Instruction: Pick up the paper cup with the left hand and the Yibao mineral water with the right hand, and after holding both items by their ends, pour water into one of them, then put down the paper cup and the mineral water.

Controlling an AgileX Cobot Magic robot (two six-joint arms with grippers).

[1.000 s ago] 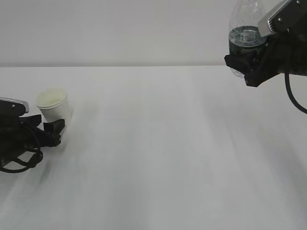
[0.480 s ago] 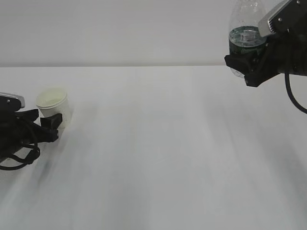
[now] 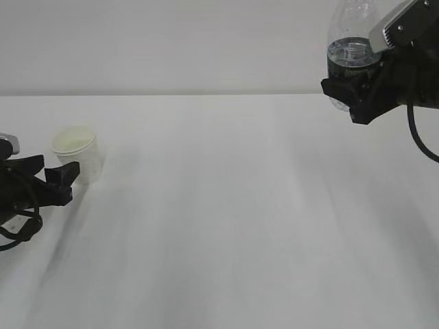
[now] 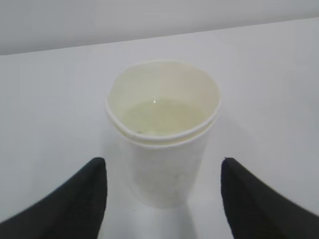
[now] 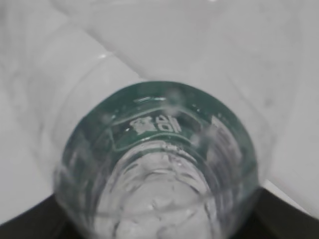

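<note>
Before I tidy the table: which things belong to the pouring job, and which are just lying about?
Belonging to the job:
- paper cup, standing free just beyond the left hand's open jaws
- Yibao mineral water, held aloft by the right hand

Lying about:
- nothing visible on the table

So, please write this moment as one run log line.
paper cup: on table, free | left pincer: open | right pincer: holding Yibao mineral water aloft

White table point(image 3: 226, 226), pale wall point(image 3: 171, 41)

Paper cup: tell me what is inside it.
The paper cup holds a shallow pool of clear liquid, its surface visible against the cream inside in the left wrist view. How deep it goes cannot be seen, as the opaque wall covers it.
</note>
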